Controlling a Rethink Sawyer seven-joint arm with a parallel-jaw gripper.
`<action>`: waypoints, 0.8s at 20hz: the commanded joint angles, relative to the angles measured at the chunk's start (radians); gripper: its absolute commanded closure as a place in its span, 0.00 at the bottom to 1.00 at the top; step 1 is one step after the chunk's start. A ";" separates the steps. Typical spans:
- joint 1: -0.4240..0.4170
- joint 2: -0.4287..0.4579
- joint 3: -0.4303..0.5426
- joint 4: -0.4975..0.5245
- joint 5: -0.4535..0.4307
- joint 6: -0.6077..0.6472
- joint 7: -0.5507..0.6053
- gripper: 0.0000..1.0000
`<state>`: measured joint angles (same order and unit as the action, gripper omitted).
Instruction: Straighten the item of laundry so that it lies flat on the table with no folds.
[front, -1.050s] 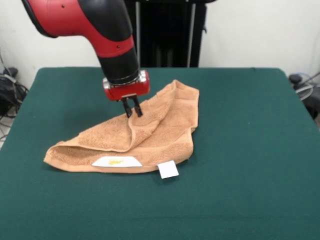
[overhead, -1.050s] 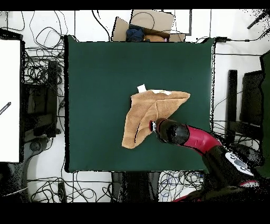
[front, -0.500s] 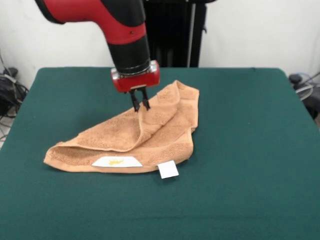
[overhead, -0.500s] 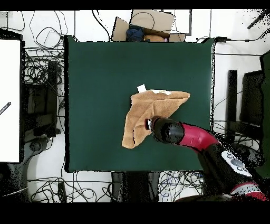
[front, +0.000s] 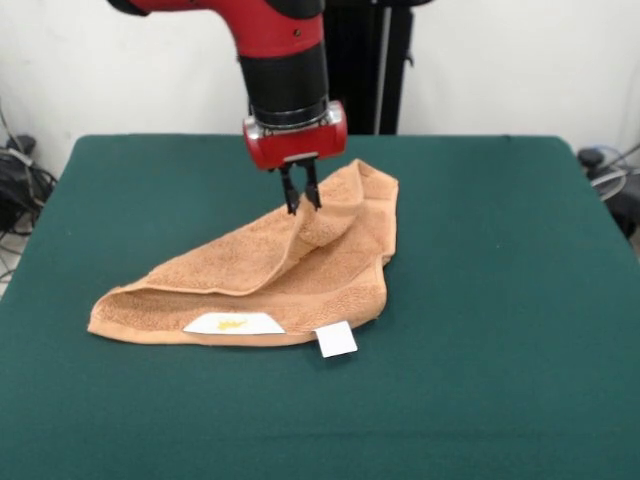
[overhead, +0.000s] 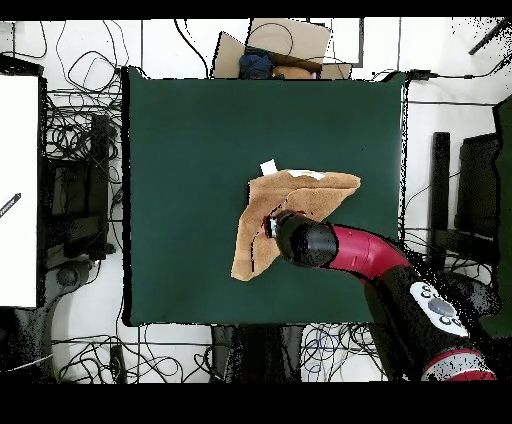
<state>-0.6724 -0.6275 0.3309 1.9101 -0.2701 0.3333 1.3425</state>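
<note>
Shifted sideways, end effector (front: 302, 201) pinches folded, roughly triangular terry towel (front: 260, 275).

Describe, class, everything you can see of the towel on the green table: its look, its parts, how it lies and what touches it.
The towel is a small orange-tan piece of terry cloth, folded over itself into a rough triangle on the dark green table. A woven band runs along its edge. A white tag with a yellow mark lies on its near edge; a plain white tag sticks out beside it. The gripper is shut on a raised fold of the upper layer.
</note>
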 joint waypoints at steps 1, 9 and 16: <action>0.016 0.010 -0.016 0.046 0.042 0.019 0.186 1.00; 0.022 0.002 -0.050 0.050 0.032 0.007 0.191 1.00; 0.019 -0.189 -0.096 0.132 0.041 0.127 0.162 1.00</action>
<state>-0.6728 -0.6946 0.2883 1.9423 -0.2608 0.3439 1.3425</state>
